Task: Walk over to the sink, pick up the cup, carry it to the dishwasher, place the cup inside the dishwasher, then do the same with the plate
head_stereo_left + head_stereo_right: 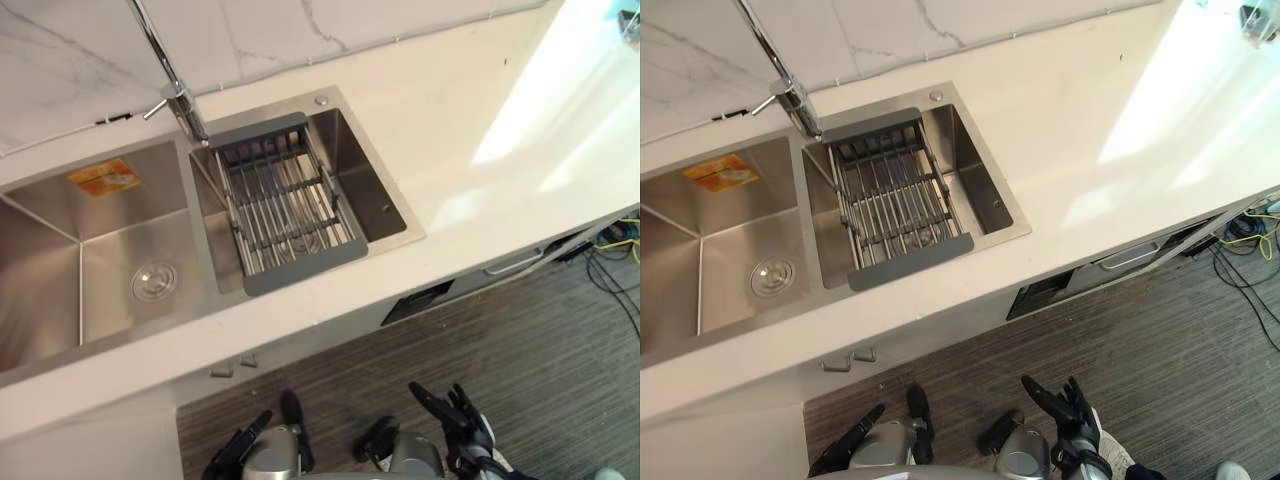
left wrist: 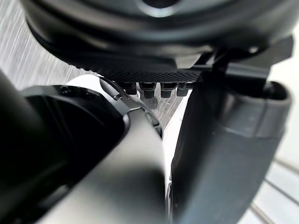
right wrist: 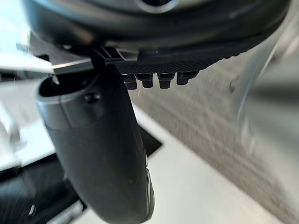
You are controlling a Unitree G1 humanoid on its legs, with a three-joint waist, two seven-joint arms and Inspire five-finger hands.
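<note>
- Head views: The robot stands before the sink (image 1: 60, 290), left hand (image 1: 238, 450) and right hand (image 1: 452, 408) hanging low with fingers loose, holding nothing. The basins hold a rack (image 1: 285, 205).
- A small clear object (image 1: 1260, 20) at the counter's (image 1: 450, 130) far right end may be the cup (too small to tell). Where the plate lies cannot be told.
- Wrist views: Both hands have straight fingers and empty palms.
- Judgement: The scene fits either an approach or dishes already carried off, so finding the cup comes before any reach.
</note>
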